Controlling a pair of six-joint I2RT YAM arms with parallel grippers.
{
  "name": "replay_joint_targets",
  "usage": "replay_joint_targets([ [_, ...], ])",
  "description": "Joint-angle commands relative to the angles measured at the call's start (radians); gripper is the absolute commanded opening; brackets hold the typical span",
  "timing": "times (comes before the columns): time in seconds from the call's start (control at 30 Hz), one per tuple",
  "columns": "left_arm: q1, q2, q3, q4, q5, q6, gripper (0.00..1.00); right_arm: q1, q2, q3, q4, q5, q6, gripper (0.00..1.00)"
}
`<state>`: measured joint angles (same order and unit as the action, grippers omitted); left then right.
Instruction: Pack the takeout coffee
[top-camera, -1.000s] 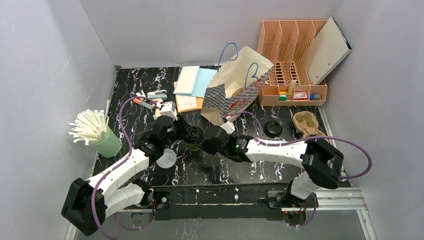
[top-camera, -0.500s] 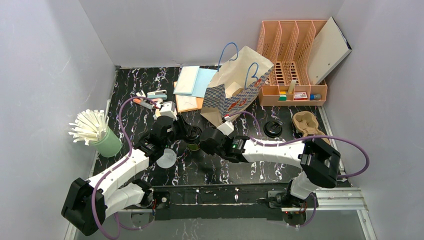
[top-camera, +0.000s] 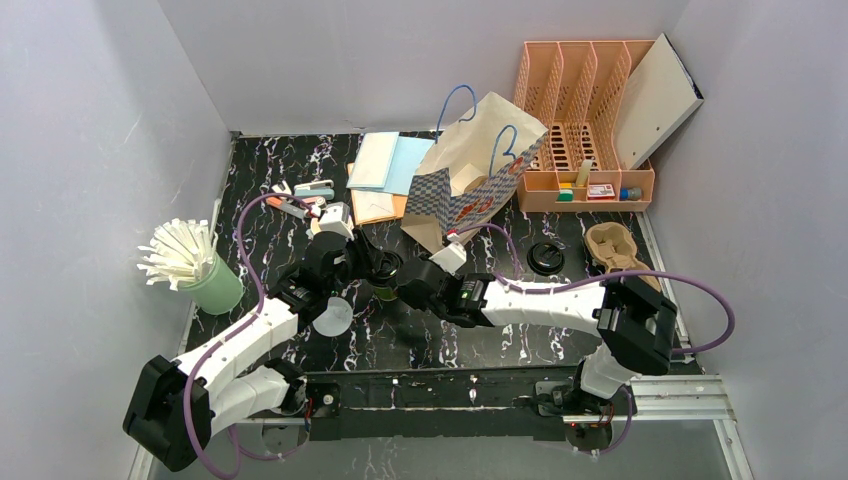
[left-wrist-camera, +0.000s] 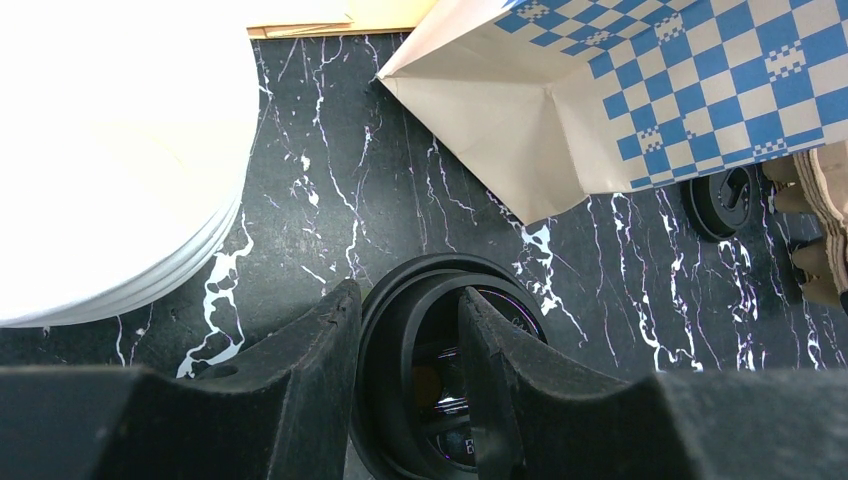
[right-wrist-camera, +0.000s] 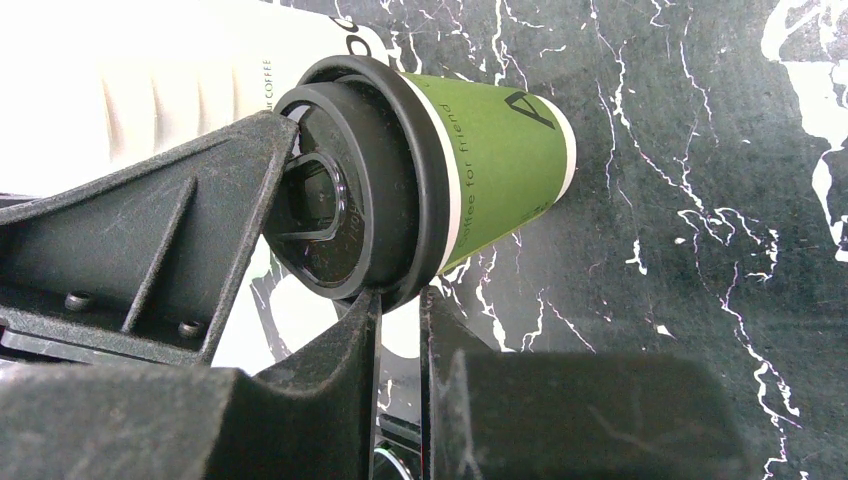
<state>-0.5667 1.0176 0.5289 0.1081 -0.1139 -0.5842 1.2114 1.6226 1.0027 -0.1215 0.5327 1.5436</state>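
Note:
The takeout coffee (right-wrist-camera: 490, 130) is a dark green paper cup with a black lid (right-wrist-camera: 380, 210) seated on its top. In the top view it (top-camera: 386, 293) stands mid-table, in front of the paper bag. My left gripper (left-wrist-camera: 405, 300) is part shut over the lid's rim (left-wrist-camera: 430, 268), one finger outside it and one inside. Its finger (right-wrist-camera: 150, 230) also shows in the right wrist view. My right gripper (right-wrist-camera: 400, 300) comes in from the right (top-camera: 408, 285). Its jaws are nearly together with a thin slit, tips at the lid's edge. I cannot tell whether they pinch it.
The checked paper bag (top-camera: 470, 180) stands open just behind the cup. A stack of cream cups (top-camera: 332, 315) sits at the left, a green straw holder (top-camera: 215, 285) further left. A spare black lid (top-camera: 546, 257), a pulp carrier (top-camera: 612, 245) and an orange organiser (top-camera: 590, 120) lie right.
My right gripper has stayed at the cup's lid. The left gripper and the cup have stayed in place.

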Motion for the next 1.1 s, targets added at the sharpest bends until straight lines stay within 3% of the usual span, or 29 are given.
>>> replay_joint_targets([
  [0.0,-0.047,0.039,-0.075,-0.257,0.227,-0.034,0.36,-0.028,0.247,-0.114,-0.444,0.078,-0.135,0.10],
  [0.47,-0.047,0.038,-0.056,-0.267,0.212,-0.026,0.36,-0.024,0.183,-0.097,-0.453,0.112,-0.155,0.11],
  [0.83,-0.047,0.080,0.196,-0.414,0.133,0.061,0.37,-0.057,0.013,0.012,-0.373,0.097,-0.337,0.15],
  [1.07,-0.047,0.104,0.282,-0.443,0.143,0.084,0.38,-0.087,-0.055,-0.007,-0.304,0.015,-0.411,0.21],
])
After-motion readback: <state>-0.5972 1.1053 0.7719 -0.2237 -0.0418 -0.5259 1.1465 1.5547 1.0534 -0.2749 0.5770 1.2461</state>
